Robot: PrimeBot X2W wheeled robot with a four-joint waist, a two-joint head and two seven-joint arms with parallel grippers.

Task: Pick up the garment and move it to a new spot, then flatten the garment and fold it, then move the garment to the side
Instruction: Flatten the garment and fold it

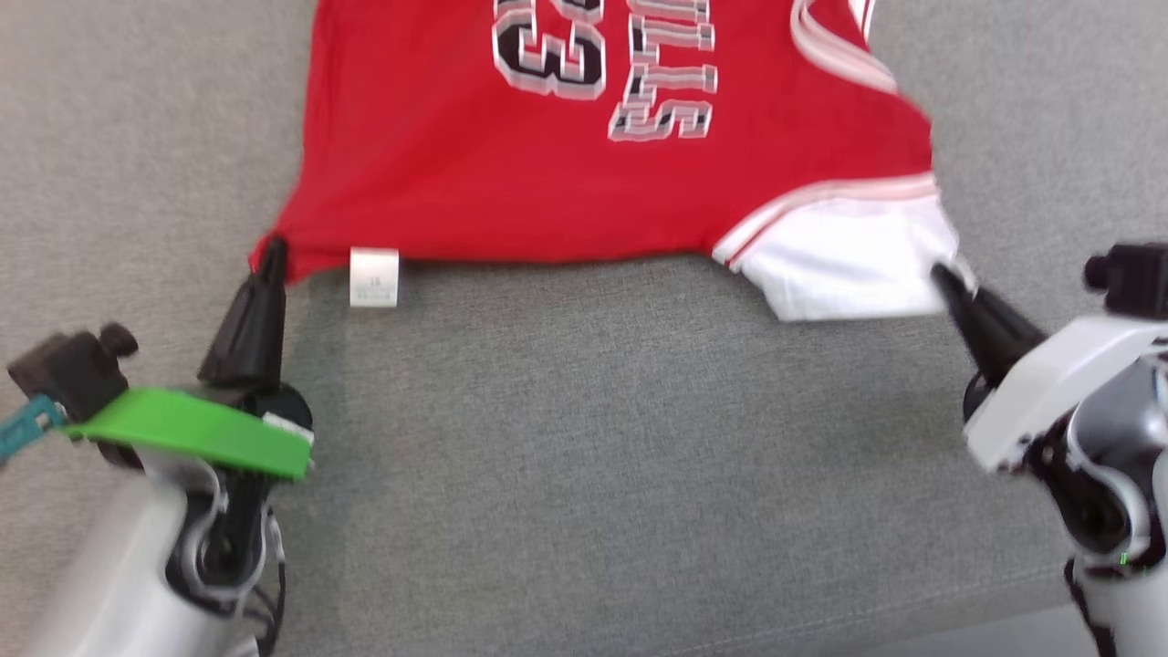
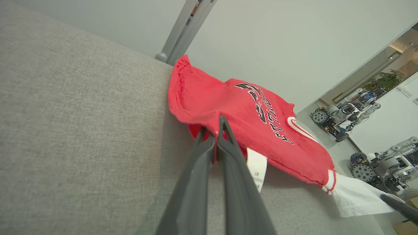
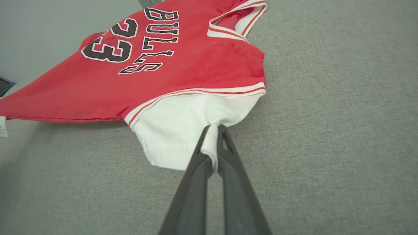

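L gripper [image 1: 272, 251] has its fingers pressed together on the red hem corner of the garment [image 1: 547, 182] — the cloth is pinched right at the tips. In the left wrist view the hem edge curls up just beyond them. R gripper [image 1: 942, 276] pinches the outer edge of the white sleeve [image 1: 849, 265], w/ a fold of white cloth bunched btwn its fingers.

The garment, a red jersey w/ black-and-white print, lies spread on the grey cushion [image 1: 584, 456]. It stretches away from both sets of fingertips, its near edge running almost straight btwn the two grips. A white care tag [image 1: 374, 276] hangs off that edge, just beside the L fingertips on their inner side.

Back from the fingertips, toward the wrists, there's open cushion — a wide stretch btwn the two arms. Outboard of the R fingers, open cushion too. Past the L fingertips, in the left wrist view, the cushion's far edge sits close behind the jersey, w/ a grey pole [image 2: 183, 32] and wall beyond.
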